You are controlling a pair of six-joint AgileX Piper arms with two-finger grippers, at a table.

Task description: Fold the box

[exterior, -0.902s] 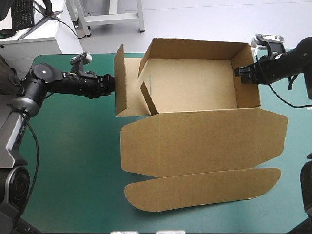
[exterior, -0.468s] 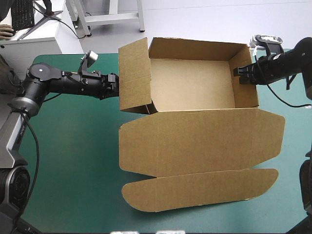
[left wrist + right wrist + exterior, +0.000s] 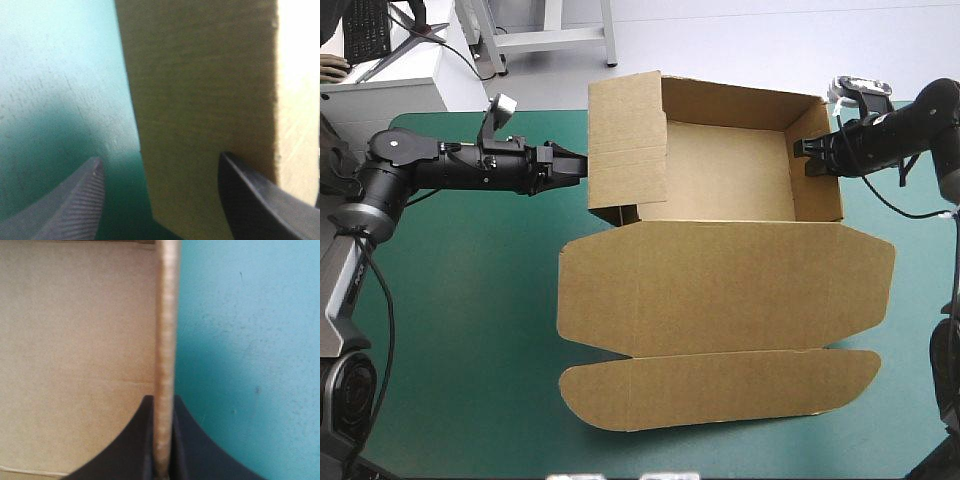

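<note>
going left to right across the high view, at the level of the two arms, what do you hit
left claw → raised left flap → box floor → right claw, pinching the right wall

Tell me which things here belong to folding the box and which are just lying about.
In the job: box; right hand, shut on its right wall; left hand, open against the outside of the left flap.
Just there: table, only underneath.

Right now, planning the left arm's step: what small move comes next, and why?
Probably push the left flap inward over the box: it leans inward in front of the open fingers of the left gripper, not yet tucked, while the right gripper clamps the opposite wall.
</note>
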